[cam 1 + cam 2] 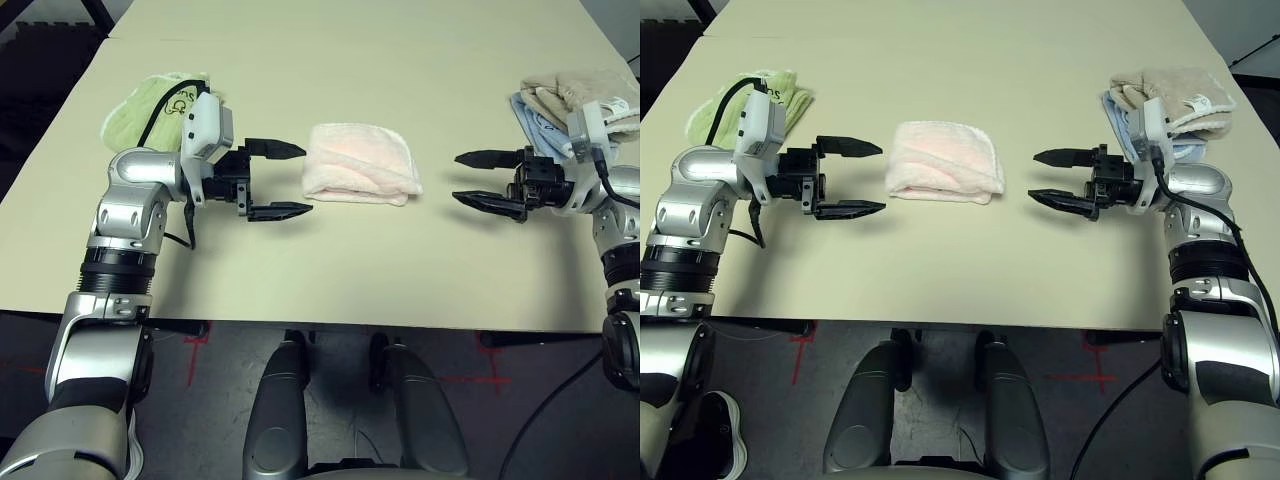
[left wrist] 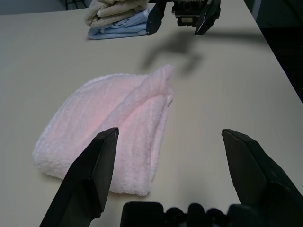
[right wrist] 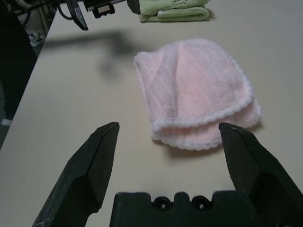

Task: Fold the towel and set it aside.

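The pale pink towel lies folded into a small bundle in the middle of the table, its white looped trim facing the right side. My left gripper hovers just left of the bundle, open and empty, its fingers pointing at the towel. On the other side my right gripper is open too, a short gap away from the towel, holding nothing.
A light green towel with lettering sits folded at the table's left behind my left arm. Beige and light blue towels are stacked at the right behind my right arm. The table's front edge runs close to my body.
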